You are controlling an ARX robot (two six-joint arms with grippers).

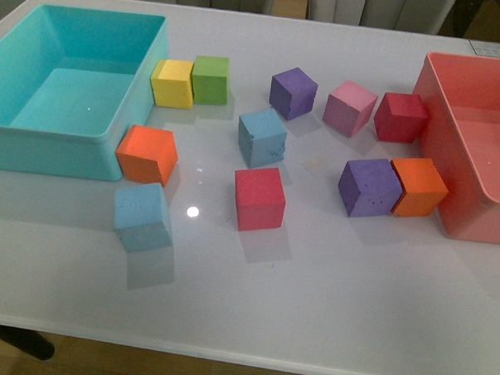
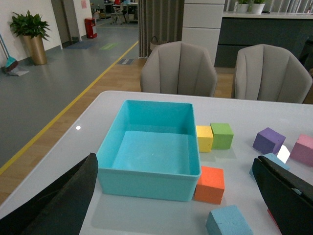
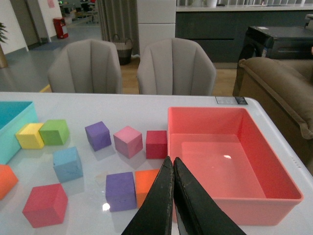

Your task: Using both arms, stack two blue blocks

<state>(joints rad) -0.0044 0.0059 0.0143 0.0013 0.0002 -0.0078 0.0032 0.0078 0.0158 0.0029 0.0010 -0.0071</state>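
The far blue block point(image 1: 261, 136) sits near the middle of the white desk point(image 1: 328, 307), just beyond a red cube point(image 1: 259, 198). The near blue block point(image 1: 142, 216) lies further left, just in front of an orange cube point(image 1: 147, 154) that is beside the turquoise bin point(image 1: 36, 145). The two blue blocks are well apart. The left tool point(image 2: 176, 164) is spread wide and empty. The right tool point(image 3: 172, 164) is pressed together and pinches nothing.

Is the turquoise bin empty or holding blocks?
Empty. The turquoise bin shows a bare floor in front and left wrist views.
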